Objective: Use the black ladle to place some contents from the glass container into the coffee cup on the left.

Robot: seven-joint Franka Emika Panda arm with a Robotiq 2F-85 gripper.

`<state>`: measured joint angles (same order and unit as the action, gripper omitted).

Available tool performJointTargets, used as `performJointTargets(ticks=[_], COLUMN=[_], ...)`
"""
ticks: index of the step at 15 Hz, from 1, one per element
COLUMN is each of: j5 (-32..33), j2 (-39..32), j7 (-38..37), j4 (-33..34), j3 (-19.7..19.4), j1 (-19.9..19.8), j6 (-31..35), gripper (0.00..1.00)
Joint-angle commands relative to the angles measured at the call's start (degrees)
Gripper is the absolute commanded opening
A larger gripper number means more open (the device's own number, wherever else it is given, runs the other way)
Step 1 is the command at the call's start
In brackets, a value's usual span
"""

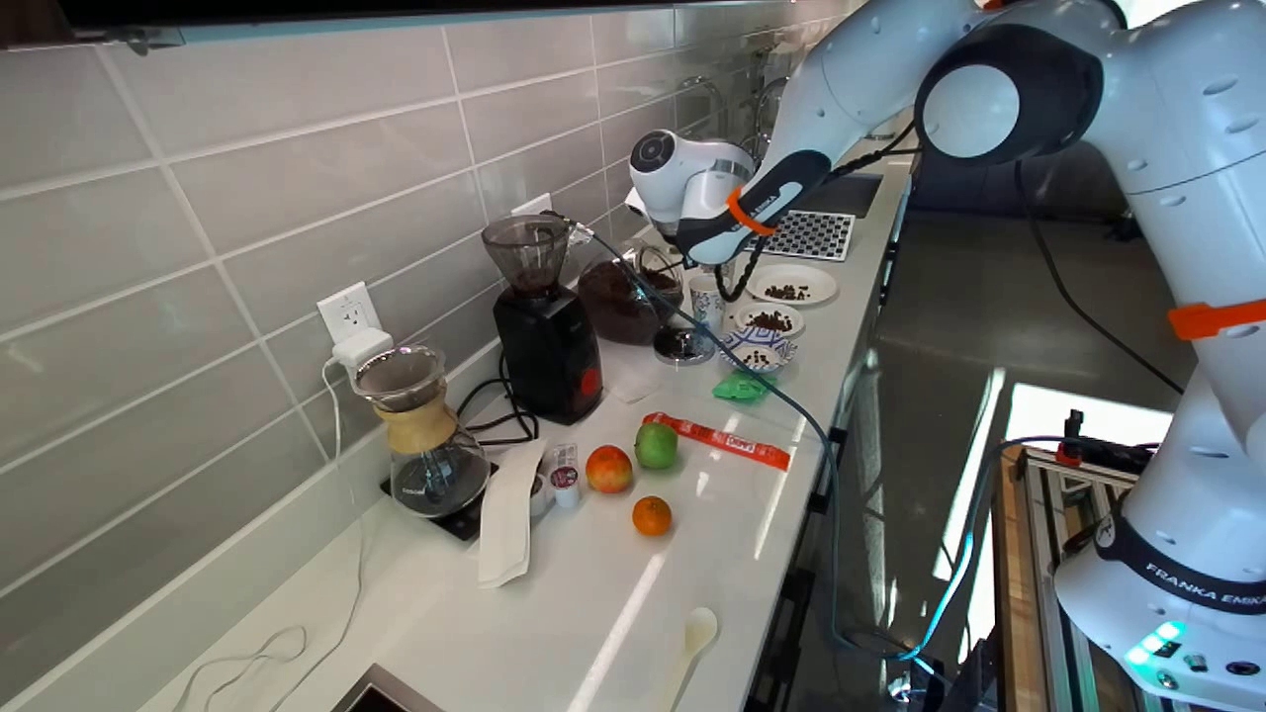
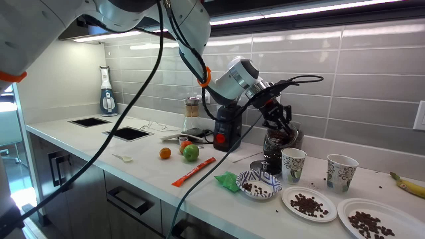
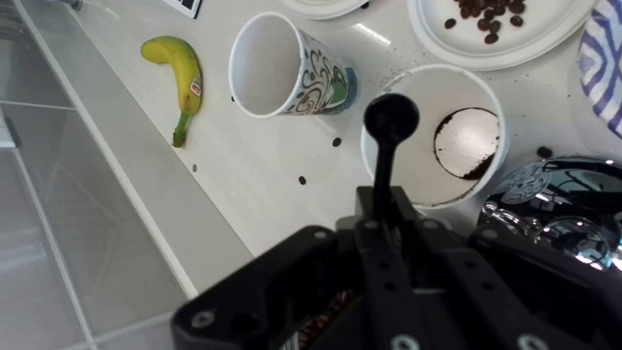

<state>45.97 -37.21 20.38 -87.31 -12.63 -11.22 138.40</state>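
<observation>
My gripper [image 3: 384, 204] is shut on the thin black ladle [image 3: 391, 119], whose round end points away from the fingers in the wrist view. In an exterior view the gripper [image 2: 286, 127] reaches down at the mouth of the glass container [image 2: 273, 151], which holds dark coffee beans. The container also shows in an exterior view [image 1: 618, 302], where the arm hides the gripper. One patterned paper cup [image 2: 293, 167] stands beside the container. In the wrist view this cup [image 3: 403, 175] has dark residue at its bottom. Another patterned cup [image 2: 342, 176] stands farther right, looking empty in the wrist view [image 3: 265, 65].
A shiny metal lid [image 2: 264, 167] lies by the container. A patterned bowl [image 2: 259, 177] and plates [image 2: 327, 219] with beans stand in front. The black grinder [image 1: 547, 346], glass carafe [image 1: 435, 475], fruit, red packet [image 1: 717, 440] and banana [image 2: 410, 186] are around. A cable crosses the counter.
</observation>
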Motion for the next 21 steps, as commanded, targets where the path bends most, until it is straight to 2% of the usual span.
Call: performJointTargets(ticks=[1,11,17,21], j5=[4.1,12.2,9.2,2.7], j2=[-0.9,-4.8,-3.9,-3.8], j7=[-0.3,-2.5,-6.0,-7.1], j4=[1.4,2.0,3.2,3.1], j3=[-0.8,-0.3,0.8,2.1], j1=[0.3,1.0,-0.1,-1.0], j6=[2.2,2.0,1.0,-1.3], gripper=[0.02,0.02,0.02,0.02])
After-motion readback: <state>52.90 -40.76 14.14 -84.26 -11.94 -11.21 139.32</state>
